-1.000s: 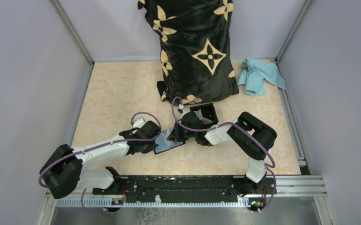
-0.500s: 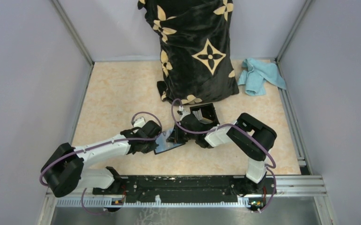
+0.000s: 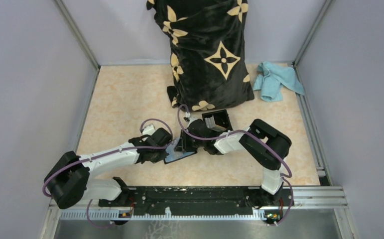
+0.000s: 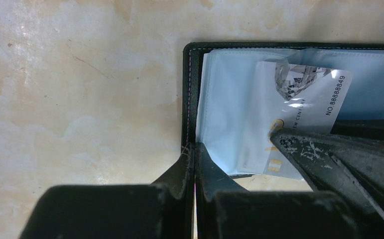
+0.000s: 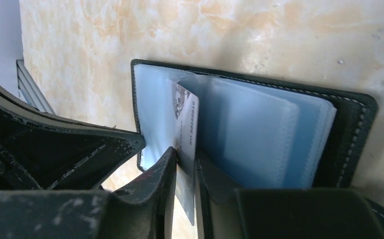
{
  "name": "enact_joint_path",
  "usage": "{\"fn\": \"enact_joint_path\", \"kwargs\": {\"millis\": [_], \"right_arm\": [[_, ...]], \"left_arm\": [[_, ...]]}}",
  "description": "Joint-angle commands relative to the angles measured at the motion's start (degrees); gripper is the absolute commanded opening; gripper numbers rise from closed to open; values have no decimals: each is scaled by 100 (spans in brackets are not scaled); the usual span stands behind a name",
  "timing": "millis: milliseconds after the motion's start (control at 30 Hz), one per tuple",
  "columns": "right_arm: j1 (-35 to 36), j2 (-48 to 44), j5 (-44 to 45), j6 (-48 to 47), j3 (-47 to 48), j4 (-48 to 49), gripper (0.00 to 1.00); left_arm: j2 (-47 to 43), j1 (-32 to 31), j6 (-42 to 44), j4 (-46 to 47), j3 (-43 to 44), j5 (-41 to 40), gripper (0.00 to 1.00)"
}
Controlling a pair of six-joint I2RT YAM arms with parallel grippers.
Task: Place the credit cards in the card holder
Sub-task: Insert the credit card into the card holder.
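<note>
The black card holder (image 3: pixel 180 153) lies open on the table, its clear plastic sleeves (image 5: pixel 259 134) showing. My left gripper (image 4: pixel 194 149) is shut on the holder's black edge (image 4: pixel 190 99) at its near left corner. My right gripper (image 5: pixel 185 164) is slightly open around a light blue credit card (image 5: pixel 186 124) printed with a number, standing on edge and partly inside a sleeve; the card also shows in the left wrist view (image 4: pixel 299 114). The two grippers meet over the holder in the top view, left (image 3: pixel 169 149) and right (image 3: pixel 186 144). No orange-gold cards are in view.
A rigid black box with slots (image 3: pixel 217 119) stands just behind the right gripper. A tall black bag with gold flower prints (image 3: pixel 207 50) stands at the back. A teal cloth (image 3: pixel 275 79) lies at the back right.
My right gripper has shifted a little to the left and the card has gone further over the holder. The left arm has hardly moved.
</note>
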Motion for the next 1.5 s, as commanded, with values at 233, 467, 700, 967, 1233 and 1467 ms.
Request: {"fn": "enact_joint_path", "kwargs": {"millis": [233,467,700,967,1233,1467], "right_arm": [[258,27,583,-649,128,-1751,49],[301,-201,1138,-840,301,-2320,54],[334,-249,1580,-988,476,-2763,54],[348,-343,1895,-1007,533,-2991,54],[353,-355,1939,-1048,570,-2976,53],[450,-228,1949,-1094,746,-3044,53]], "left_arm": [[146,-58,-124,-403,-383,171,0],[-118,-62,-233,-343,-501,164,0],[-510,-60,-332,-285,-634,143,0],[-644,-57,-361,-202,-728,146,0],[-715,-59,-368,-189,-779,129,0],[-646,-57,-373,-161,-762,128,0]]}}
